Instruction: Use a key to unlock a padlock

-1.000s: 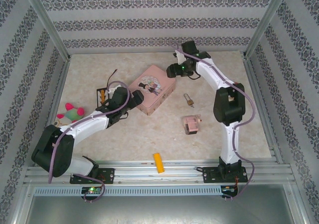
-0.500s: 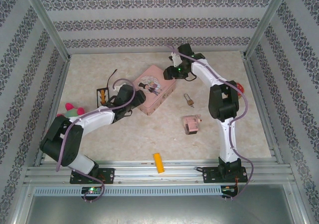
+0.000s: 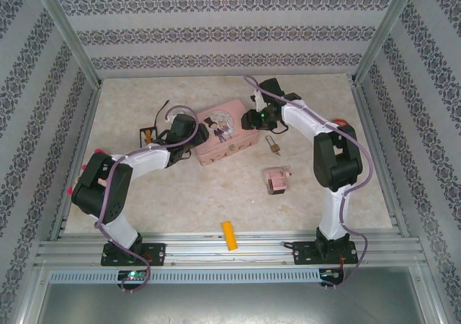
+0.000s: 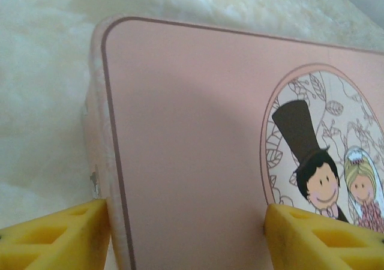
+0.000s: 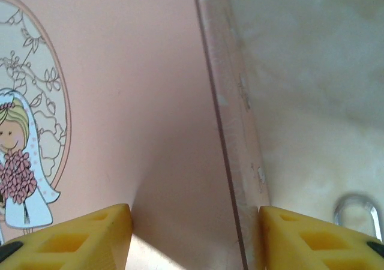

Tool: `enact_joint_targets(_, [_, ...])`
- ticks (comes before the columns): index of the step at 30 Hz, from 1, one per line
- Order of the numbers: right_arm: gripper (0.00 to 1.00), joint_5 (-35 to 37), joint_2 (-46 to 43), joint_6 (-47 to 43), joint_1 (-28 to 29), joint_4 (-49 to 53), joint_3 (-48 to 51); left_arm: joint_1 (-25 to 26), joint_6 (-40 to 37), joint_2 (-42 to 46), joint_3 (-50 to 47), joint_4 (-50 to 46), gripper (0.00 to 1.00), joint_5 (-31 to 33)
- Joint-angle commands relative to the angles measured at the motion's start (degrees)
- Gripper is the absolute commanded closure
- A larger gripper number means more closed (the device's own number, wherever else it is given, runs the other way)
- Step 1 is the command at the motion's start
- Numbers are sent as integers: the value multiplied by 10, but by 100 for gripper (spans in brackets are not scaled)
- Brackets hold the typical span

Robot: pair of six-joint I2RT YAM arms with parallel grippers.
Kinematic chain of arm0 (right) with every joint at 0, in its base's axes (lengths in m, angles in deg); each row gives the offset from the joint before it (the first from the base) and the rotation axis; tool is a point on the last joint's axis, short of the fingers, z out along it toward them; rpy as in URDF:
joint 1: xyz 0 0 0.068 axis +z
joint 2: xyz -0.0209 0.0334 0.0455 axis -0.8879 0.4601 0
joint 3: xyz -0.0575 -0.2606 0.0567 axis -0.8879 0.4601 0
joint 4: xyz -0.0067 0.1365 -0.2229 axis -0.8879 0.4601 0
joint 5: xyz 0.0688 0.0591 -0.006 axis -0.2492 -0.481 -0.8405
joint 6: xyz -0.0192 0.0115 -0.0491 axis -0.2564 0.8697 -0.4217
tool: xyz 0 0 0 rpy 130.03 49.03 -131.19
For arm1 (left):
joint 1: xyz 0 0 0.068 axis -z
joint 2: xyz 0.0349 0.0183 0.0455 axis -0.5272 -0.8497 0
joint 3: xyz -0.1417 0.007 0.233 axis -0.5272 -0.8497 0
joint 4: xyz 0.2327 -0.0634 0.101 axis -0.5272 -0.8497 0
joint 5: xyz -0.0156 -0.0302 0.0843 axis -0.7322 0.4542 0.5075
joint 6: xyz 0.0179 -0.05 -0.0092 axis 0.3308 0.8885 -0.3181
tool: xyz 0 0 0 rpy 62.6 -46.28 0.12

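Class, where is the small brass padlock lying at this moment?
In the top view, the padlock lies right of centre on the table, just right of the pink tin and beyond the small pink block.

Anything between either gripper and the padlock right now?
Left gripper: yes, the pink tin lies squarely between it and the padlock. Right gripper: nothing visible; it straddles the tin's right edge, and the padlock lies on bare table just beyond that edge.
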Motion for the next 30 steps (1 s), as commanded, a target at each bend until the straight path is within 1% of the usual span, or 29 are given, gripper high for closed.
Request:
enact_joint_targets(1, [44,-35,-32,57,47,-19,56,-1,-27,-24,33,52,33,-61])
enact_joint_targets(5, [44,-17,-68,88,59,-51,101,-4,-36,-41,53,50,33,-76])
enact_joint_targets(11, [43,7,-98,102,66,-66,133,-5,-38,-52,67,50,33,-87])
enact_joint_targets(23, [39,9,-100,116,70,-72,133,-9,-47,-66,89,39,32,-84])
enact_joint_targets(30, [35,17,-102,121,72,-67,130,-16,-43,-66,95,35,28,-82])
